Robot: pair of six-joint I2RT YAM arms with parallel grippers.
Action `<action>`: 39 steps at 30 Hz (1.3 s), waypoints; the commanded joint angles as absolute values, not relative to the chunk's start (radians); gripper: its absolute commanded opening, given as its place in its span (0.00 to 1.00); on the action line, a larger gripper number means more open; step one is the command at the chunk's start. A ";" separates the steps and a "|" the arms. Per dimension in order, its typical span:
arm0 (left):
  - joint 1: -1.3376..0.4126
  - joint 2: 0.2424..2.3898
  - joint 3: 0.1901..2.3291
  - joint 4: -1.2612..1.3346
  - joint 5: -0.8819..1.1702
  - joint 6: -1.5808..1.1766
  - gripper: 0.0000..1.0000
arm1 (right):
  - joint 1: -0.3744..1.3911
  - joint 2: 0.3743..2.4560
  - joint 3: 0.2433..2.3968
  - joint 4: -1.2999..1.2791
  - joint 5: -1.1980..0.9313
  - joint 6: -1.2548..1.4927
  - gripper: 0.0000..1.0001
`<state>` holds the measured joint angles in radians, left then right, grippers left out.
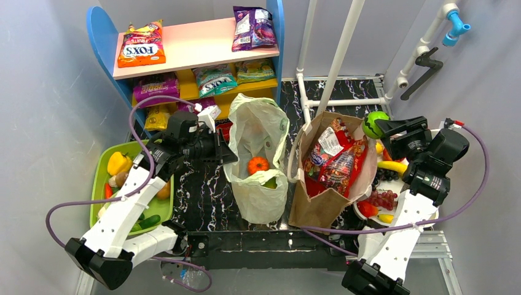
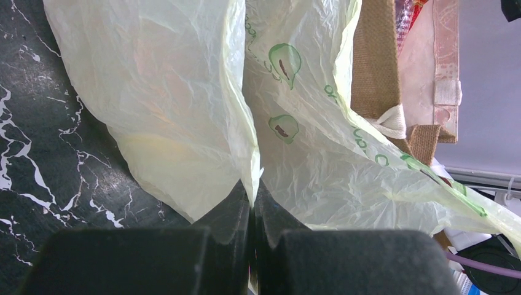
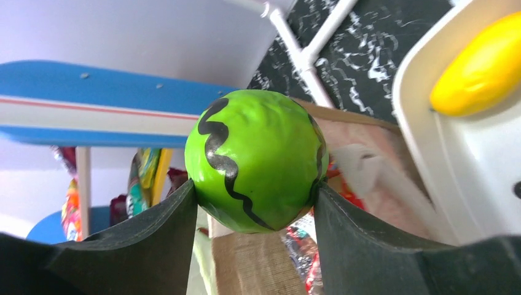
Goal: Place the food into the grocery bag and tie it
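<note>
While grey walls point(image 1: 37, 92) enclose the black marbled worktop point(image 1: 196, 196), the left tool point(image 2: 250, 200) pinches the rim of the grocery bag point(image 1: 258, 132), which spreads ahead of it; the right tool point(image 3: 257, 190) clamps a green food ball point(image 3: 255, 153).

The bag point(image 1: 258, 206) is covering most of the green piece point(image 1: 270, 182) beside the orange one point(image 1: 258, 165). The right wrist view's edge is cutting off a yellow fruit point(image 3: 482, 67).
</note>
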<state>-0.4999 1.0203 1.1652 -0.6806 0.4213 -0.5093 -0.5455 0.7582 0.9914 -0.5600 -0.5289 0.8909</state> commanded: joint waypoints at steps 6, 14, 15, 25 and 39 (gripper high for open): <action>-0.502 1.037 1.158 -0.632 0.426 -0.532 0.00 | -0.540 0.771 1.085 -0.395 -0.772 0.986 0.40; -0.502 1.057 1.157 -0.600 0.436 -0.547 0.00 | -0.327 0.843 1.190 -0.368 -0.765 0.967 0.40; -0.502 1.058 1.157 -0.595 0.436 -0.550 0.00 | -0.272 0.860 1.212 -0.377 -0.756 0.959 0.40; -0.502 1.058 1.142 -0.578 0.431 -0.567 0.00 | 0.174 0.920 1.264 -0.319 -0.580 0.927 0.40; -0.502 1.041 1.144 -0.581 0.422 -0.571 0.00 | 0.567 1.110 1.381 -0.354 -0.434 0.831 0.51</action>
<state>-0.4999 1.0615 1.1519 -0.5800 0.4259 -0.5697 0.5098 1.0787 1.3062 -0.3885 -0.4897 0.8785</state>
